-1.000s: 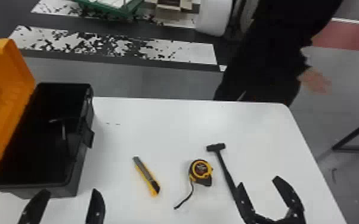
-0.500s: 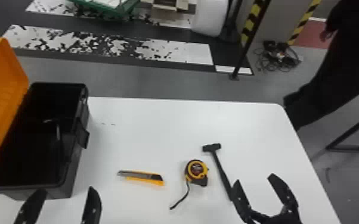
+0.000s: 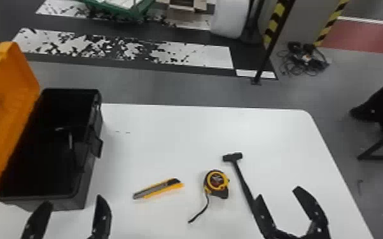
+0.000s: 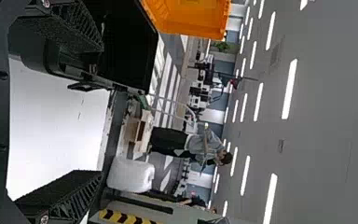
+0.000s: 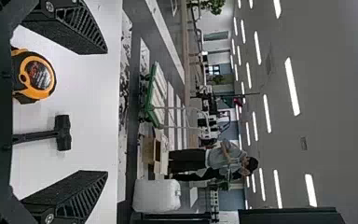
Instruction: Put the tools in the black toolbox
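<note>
In the head view my left gripper (image 3: 71,208) stands open by the near edge of the black toolbox (image 3: 86,190), and my right gripper (image 3: 278,200) is open beside the hammer's handle. The utility knife (image 3: 159,188) lies on the white table between them, the tape measure (image 3: 216,184) right of it, then the hammer (image 3: 243,182). In the left wrist view my left gripper (image 4: 98,109) has nothing between its fingers, with the toolbox (image 4: 126,46) beyond. My right gripper (image 5: 105,112) faces the hammer (image 5: 63,132) and the tape measure (image 5: 37,77) in the right wrist view.
The toolbox's orange lid (image 3: 6,105) is up on its left side. Something thin shows inside the toolbox. The white table (image 3: 175,133) ends at a far edge and a right edge, with a dark stand (image 3: 378,152) beyond the right side.
The utility knife has turned on the table, from slanting to lying nearly crosswise, its yellow end now pointing right. The person by the table has moved off to the right. Both grippers keep about their places.
</note>
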`<act>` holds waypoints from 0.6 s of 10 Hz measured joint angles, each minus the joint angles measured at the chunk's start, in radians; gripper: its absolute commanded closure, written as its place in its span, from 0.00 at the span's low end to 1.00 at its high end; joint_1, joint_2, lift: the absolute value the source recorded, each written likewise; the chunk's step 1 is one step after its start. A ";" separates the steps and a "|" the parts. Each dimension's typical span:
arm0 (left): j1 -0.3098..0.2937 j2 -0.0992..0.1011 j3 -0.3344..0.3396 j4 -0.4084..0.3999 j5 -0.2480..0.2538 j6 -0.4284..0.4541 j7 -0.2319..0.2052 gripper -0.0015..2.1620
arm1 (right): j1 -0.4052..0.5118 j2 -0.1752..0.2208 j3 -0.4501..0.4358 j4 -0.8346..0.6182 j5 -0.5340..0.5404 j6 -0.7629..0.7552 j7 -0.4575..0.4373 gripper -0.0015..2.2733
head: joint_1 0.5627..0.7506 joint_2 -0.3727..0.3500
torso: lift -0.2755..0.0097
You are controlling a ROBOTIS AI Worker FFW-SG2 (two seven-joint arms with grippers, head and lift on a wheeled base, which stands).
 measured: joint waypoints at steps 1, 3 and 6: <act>-0.007 0.000 -0.003 0.001 -0.001 0.002 0.003 0.03 | 0.004 0.001 0.000 -0.007 0.001 -0.001 0.000 0.04 | 0.70 0.36 | 0.83; -0.009 0.001 -0.006 -0.003 -0.004 0.002 0.006 0.03 | 0.009 0.000 0.000 -0.011 0.002 -0.001 0.001 0.04 | 0.70 0.36 | 0.83; -0.006 0.003 -0.011 -0.003 -0.078 -0.001 0.058 0.03 | 0.017 -0.006 -0.002 -0.030 0.016 0.004 0.003 0.04 | 0.70 0.36 | 0.83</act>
